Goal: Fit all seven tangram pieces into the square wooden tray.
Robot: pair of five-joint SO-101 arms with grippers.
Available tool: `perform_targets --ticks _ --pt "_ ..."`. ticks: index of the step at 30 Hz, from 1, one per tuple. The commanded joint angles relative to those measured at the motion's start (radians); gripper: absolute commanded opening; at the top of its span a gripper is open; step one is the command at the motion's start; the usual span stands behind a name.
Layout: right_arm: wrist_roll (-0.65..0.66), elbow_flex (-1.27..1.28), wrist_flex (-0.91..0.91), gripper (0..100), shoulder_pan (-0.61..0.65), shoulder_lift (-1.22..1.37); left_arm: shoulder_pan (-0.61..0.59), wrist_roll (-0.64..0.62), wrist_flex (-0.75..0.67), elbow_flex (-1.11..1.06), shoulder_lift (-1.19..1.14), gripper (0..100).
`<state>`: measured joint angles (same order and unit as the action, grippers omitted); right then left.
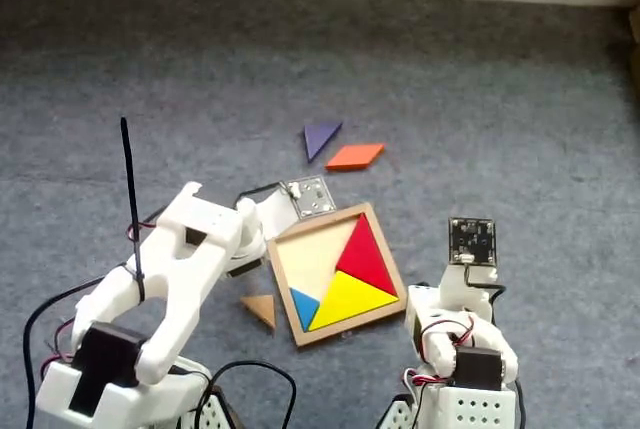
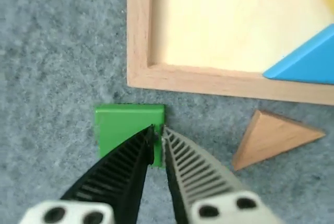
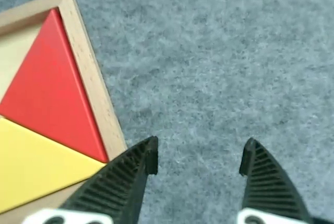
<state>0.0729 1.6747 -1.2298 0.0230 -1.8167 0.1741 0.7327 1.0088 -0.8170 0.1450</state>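
Left gripper (image 2: 158,134) at the green square (image 2: 120,127)

Jaws nearly closed, tips over the square's edge. The square lies flat on the carpet just outside the tray (image 2: 138,36) corner. Right gripper (image 3: 198,156), jaws wide, hangs beside the tray's rim near the red triangle (image 3: 49,88).

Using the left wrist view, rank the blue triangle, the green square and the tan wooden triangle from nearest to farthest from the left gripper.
1. green square: on the carpet, right at the tips of the left gripper, just outside the tray corner.
2. tan wooden triangle: on the carpet beside the tray's frame.
3. blue triangle: inside the tray.
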Motion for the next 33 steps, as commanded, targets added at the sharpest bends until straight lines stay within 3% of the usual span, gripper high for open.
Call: perform_targets --ticks 1,7,14,18,24,33 --pt "0.011 0.104 -0.007 25.2 -0.010 -0.008 0.004 0.005 0.046 0.053 -0.013 1" --pt "0.011 0.104 -0.007 25.2 -0.010 -0.008 -0.005 0.002 0.285 0.232 -0.013 1" --pt "0.011 0.104 -0.007 25.2 -0.010 -0.008 -0.005 -0.040 0.413 0.354 -0.012 1" --pt "0.011 0.104 -0.007 25.2 -0.010 -0.008 -0.013 -0.040 0.410 0.352 -0.019 3" --pt "0.011 0.104 -0.007 25.2 -0.010 -0.008 -0.087 -0.038 0.364 0.308 -0.022 23" --pt "0.011 0.104 -0.007 25.2 -0.010 -0.008 -0.114 0.005 0.146 0.174 -0.024 23"
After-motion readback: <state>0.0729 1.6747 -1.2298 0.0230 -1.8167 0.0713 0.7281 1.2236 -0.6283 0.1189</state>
